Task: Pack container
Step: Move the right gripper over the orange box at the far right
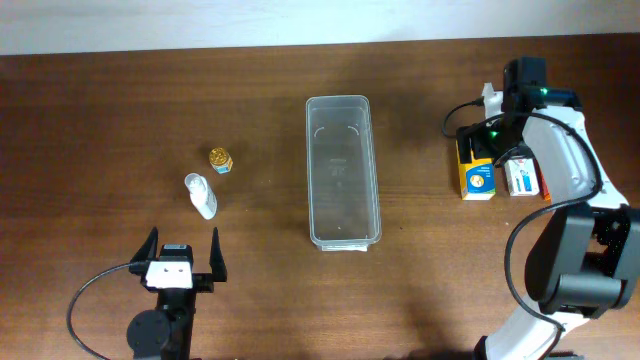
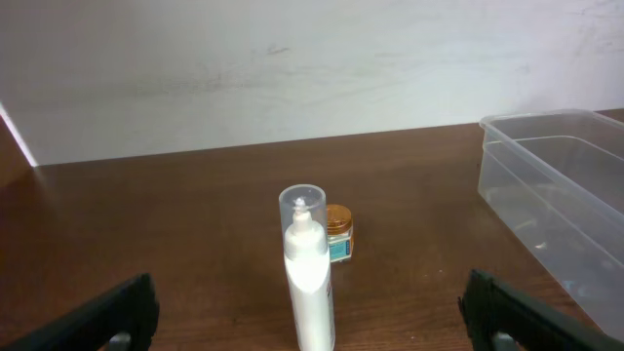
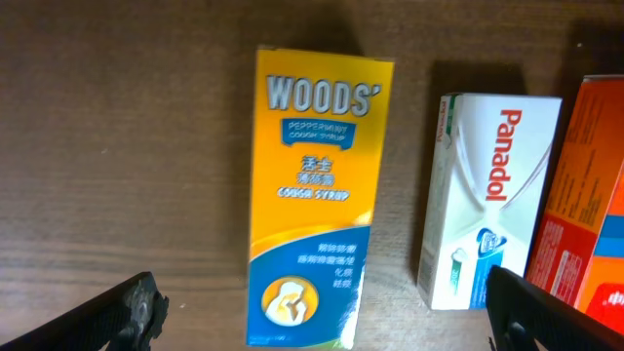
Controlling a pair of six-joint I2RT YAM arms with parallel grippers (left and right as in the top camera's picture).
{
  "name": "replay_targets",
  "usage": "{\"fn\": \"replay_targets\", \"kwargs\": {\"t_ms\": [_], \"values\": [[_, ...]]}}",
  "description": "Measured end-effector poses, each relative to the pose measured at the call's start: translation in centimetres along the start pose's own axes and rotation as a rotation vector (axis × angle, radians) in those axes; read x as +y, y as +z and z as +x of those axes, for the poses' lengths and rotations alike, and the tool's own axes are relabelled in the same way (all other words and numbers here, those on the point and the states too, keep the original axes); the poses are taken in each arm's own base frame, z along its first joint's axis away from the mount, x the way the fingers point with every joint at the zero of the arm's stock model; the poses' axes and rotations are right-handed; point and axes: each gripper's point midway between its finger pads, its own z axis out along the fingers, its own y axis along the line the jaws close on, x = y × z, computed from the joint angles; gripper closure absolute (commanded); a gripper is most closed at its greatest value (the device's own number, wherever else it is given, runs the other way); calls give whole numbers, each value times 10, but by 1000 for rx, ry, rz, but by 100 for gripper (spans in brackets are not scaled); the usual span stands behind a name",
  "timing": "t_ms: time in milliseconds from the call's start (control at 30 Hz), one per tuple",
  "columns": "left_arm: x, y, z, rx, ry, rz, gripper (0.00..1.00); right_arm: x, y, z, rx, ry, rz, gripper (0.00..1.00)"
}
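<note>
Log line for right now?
container empty | left gripper open, near tube | right gripper open over Woods box | nothing held

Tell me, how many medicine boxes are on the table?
3, side by side: a yellow Woods' box, a white Panadol box, and an orange box cut off at the edge; more may be hidden.

The container (image 1: 343, 172) is a long, narrow bin of clear plastic with rounded corners and a rim. It stands upright, open side up, near the middle of the brown surface (image 1: 100, 120), lengthwise front to back.
</note>
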Motion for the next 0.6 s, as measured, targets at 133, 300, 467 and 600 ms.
{"fn": "replay_targets", "kwargs": {"t_ms": [133,300,467,600], "values": [[0,0,0,0,0,0,1,-14,1,-2,-11,31,14,2],[0,0,0,0,0,0,1,-56,-7,-4,-46,104,47,2],[0,0,0,0,0,0,1,-103,-8,12,-45,131,56,2],[0,0,0,0,0,0,1,-131,-10,16,-76,133,75,2]]}}
